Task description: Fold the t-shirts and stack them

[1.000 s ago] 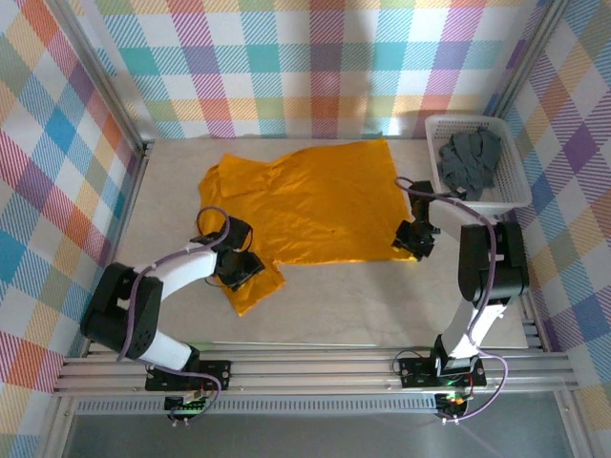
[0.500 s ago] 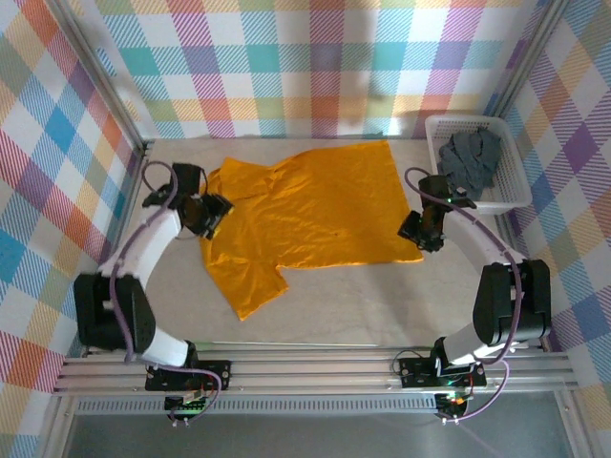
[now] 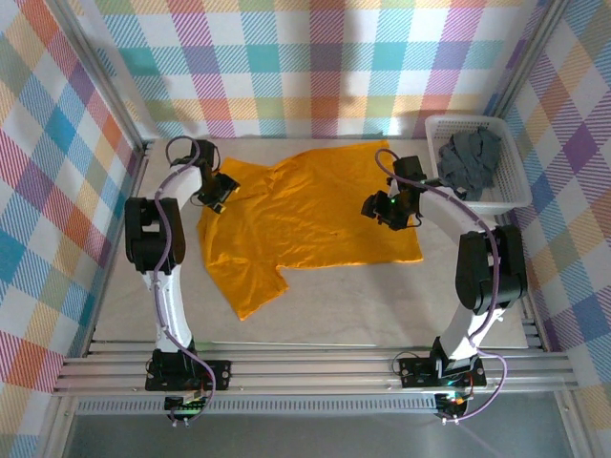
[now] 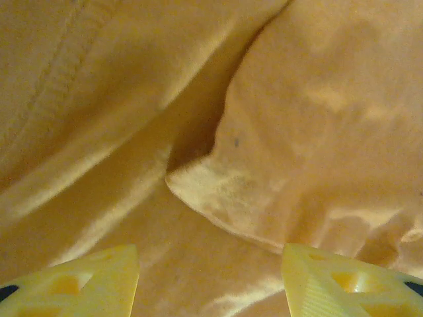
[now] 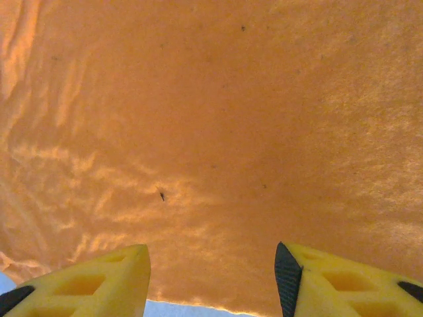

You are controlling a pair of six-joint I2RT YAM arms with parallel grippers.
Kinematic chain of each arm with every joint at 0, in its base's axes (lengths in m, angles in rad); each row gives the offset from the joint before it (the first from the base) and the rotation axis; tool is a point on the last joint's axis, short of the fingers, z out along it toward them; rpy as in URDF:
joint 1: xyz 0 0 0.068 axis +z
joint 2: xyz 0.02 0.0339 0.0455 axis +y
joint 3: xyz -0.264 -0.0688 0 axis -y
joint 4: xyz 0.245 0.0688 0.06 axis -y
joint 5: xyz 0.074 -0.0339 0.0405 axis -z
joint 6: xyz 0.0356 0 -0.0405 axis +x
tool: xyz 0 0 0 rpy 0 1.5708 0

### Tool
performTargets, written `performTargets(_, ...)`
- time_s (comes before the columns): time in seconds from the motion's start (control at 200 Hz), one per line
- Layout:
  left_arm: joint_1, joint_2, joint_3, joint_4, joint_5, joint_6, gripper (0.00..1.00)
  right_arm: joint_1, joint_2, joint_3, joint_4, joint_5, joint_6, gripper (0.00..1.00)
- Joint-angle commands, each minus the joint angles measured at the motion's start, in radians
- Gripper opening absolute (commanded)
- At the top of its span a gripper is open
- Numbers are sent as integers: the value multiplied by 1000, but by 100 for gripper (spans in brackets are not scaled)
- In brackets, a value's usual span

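Observation:
The orange-yellow t-shirt [image 3: 305,215] lies spread flat on the table, one sleeve pointing toward the near left. My left gripper [image 3: 217,192] hovers over its far left sleeve. In the left wrist view that gripper [image 4: 211,284] is open, with a rumpled fold of cloth [image 4: 218,191] just ahead of the fingertips and nothing pinched. My right gripper [image 3: 375,206] is over the shirt's right side. It [image 5: 211,284] is open above smooth orange cloth [image 5: 218,119] near the hem. The dark grey t-shirt [image 3: 468,160] lies bunched in the basket.
The white mesh basket [image 3: 477,121] stands at the far right corner against the checked wall. Bare table [image 3: 382,305] stretches in front of the shirt. A sliver of table [image 5: 178,310] shows past the hem in the right wrist view.
My left arm has swung from the near sleeve up to the far left sleeve. My right gripper has left the near right hem corner, moved up and inward over the shirt, and opened wider.

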Motion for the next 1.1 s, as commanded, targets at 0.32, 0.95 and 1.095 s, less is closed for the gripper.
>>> performTargets(0.32,19,68,80,21,-27,56,36,9,38,-5,50,-45,10,53)
performTargets(0.95,27,147,265,113,26,40,0,19,3,-11,58,-55,26,52)
performTargets(1.095,27,221,420,222,41,0,0,19,-2,1,46,-60,25,52)
